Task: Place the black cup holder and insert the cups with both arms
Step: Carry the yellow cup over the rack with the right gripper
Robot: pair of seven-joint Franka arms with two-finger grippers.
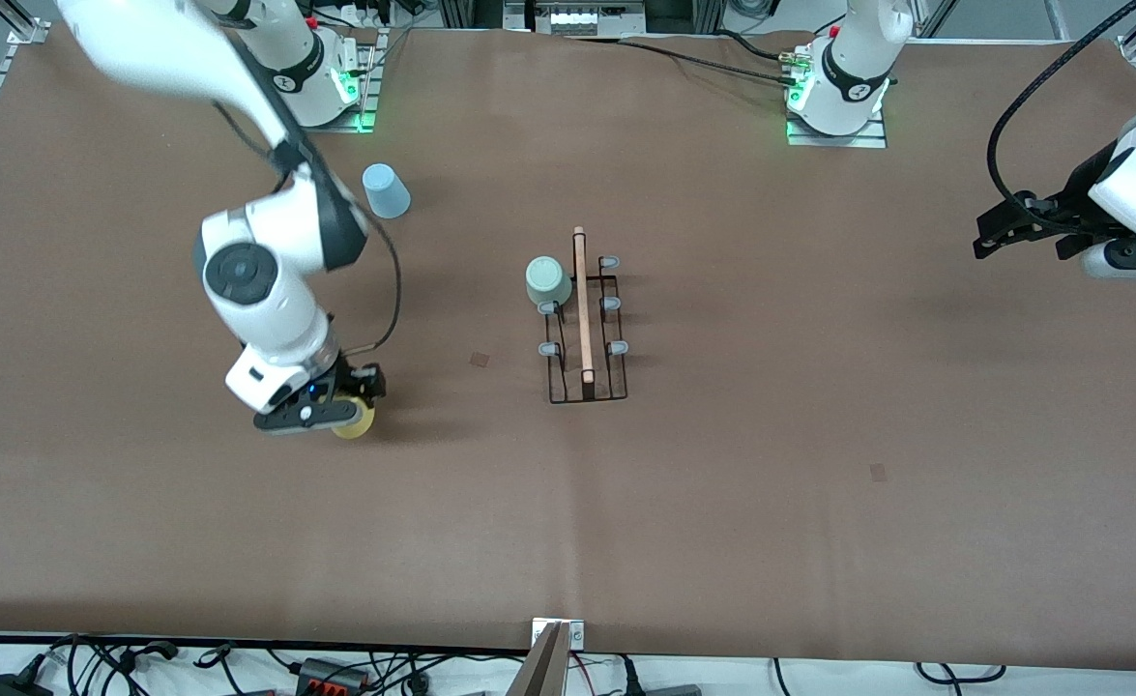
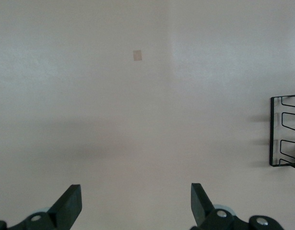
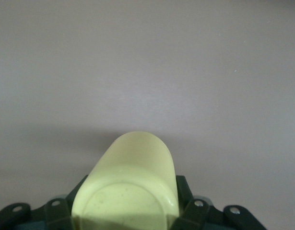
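Note:
The black cup holder (image 1: 584, 333) stands mid-table with its wooden rod handle on top. The pale grey-green cup (image 1: 548, 281) sits upturned on one of its pegs, on the side toward the right arm's end. The light blue cup (image 1: 386, 190) stands upside down on the table near the right arm's base. My right gripper (image 1: 340, 411) is shut on the yellow cup (image 1: 355, 421), low over the table; the cup fills the right wrist view (image 3: 130, 187) between the fingers (image 3: 184, 191). My left gripper (image 1: 991, 242) waits open and empty, raised at the left arm's end of the table; it also shows in the left wrist view (image 2: 136, 201). The holder's edge (image 2: 284, 132) shows there too.
Small brown patches mark the brown table cover (image 1: 479, 360) (image 1: 878, 471). A metal bracket (image 1: 558, 638) sits at the table's front edge, with cables along it.

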